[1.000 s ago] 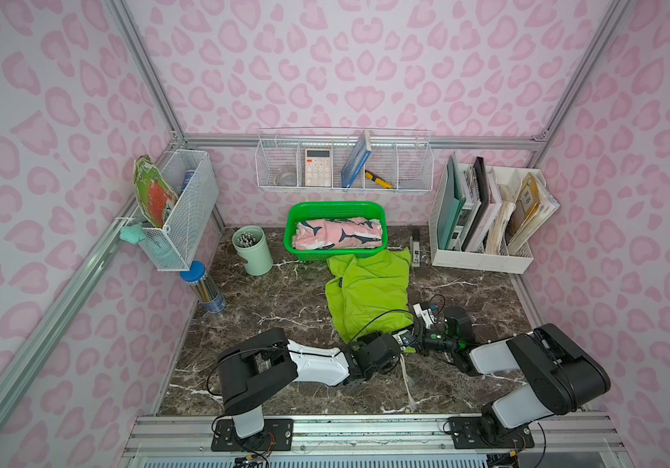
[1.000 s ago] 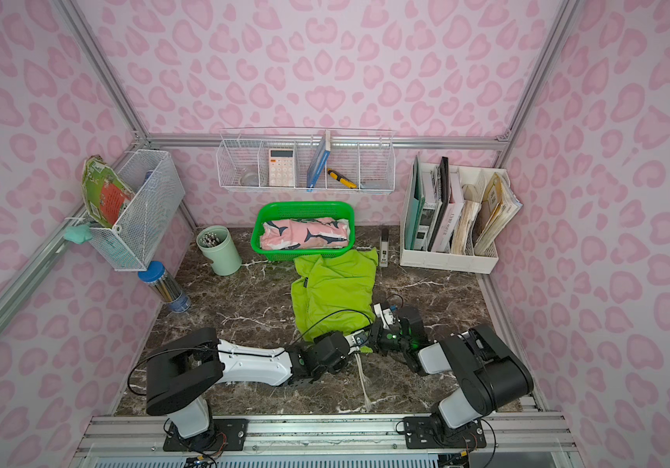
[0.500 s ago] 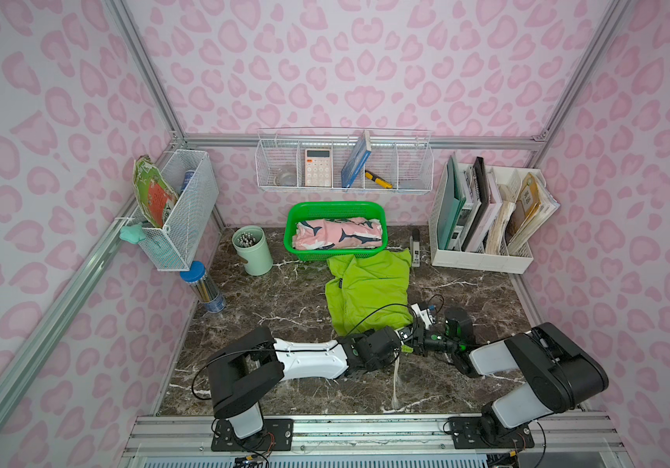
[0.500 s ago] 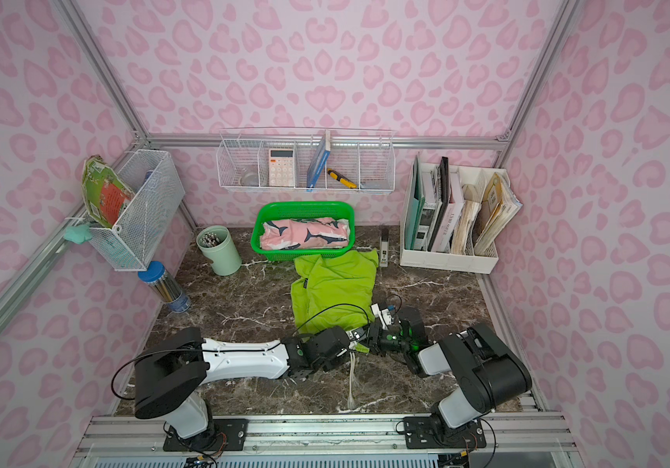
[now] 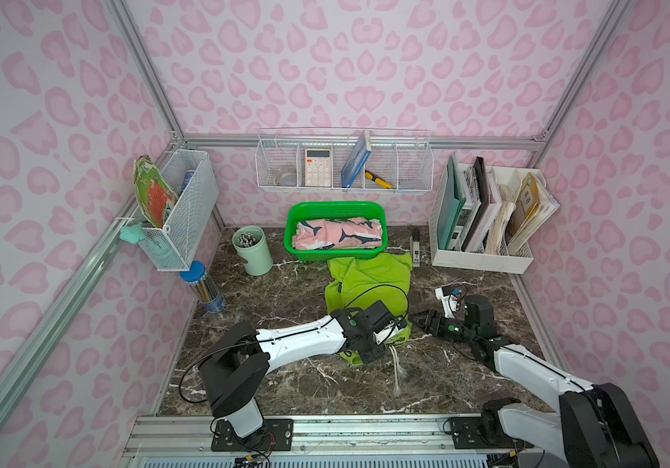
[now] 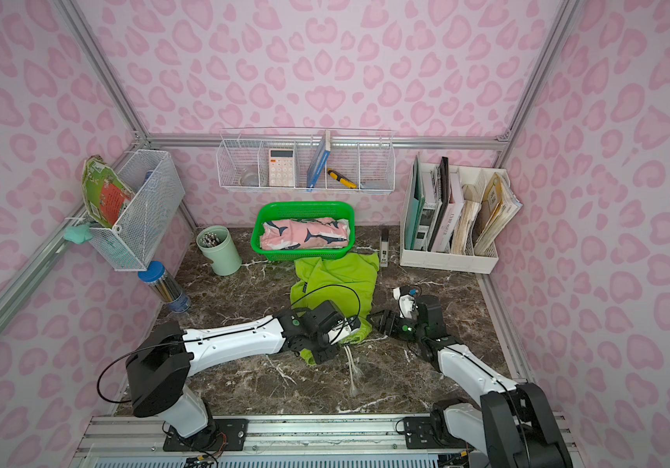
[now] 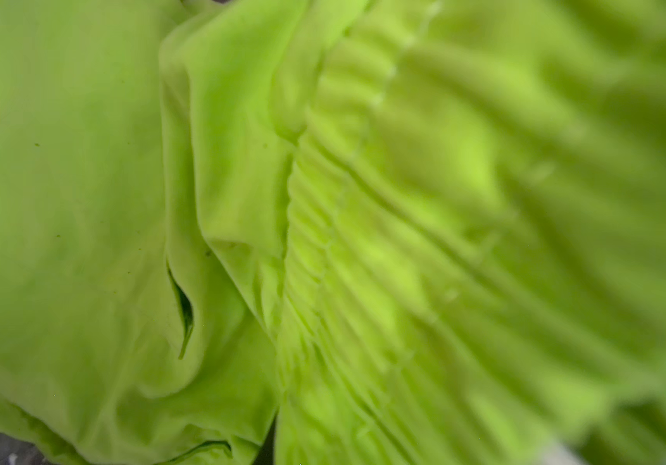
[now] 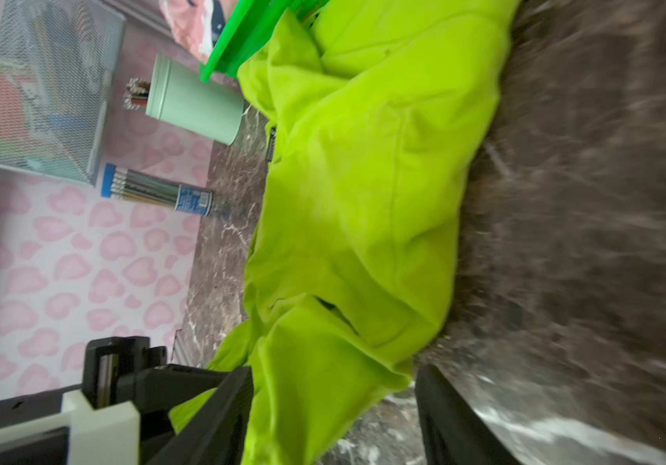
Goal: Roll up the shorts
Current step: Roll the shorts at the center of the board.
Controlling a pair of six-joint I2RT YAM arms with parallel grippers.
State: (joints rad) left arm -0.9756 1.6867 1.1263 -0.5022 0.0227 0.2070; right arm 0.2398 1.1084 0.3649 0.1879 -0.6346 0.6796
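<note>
Right gripper has just been opened at the near-right corner of the lime green shorts lying mid-table, waistband now bunched under left gripper (grip can't be told, fingers hidden), so the roll is judged barely started.

Nothing is reading clearly. A white book spine in the file rack is carrying dark capitals, too small to make out. The calculator keys, the small black tag on the lime shorts and the blue label on the pencil tube are showing only blur.
</note>
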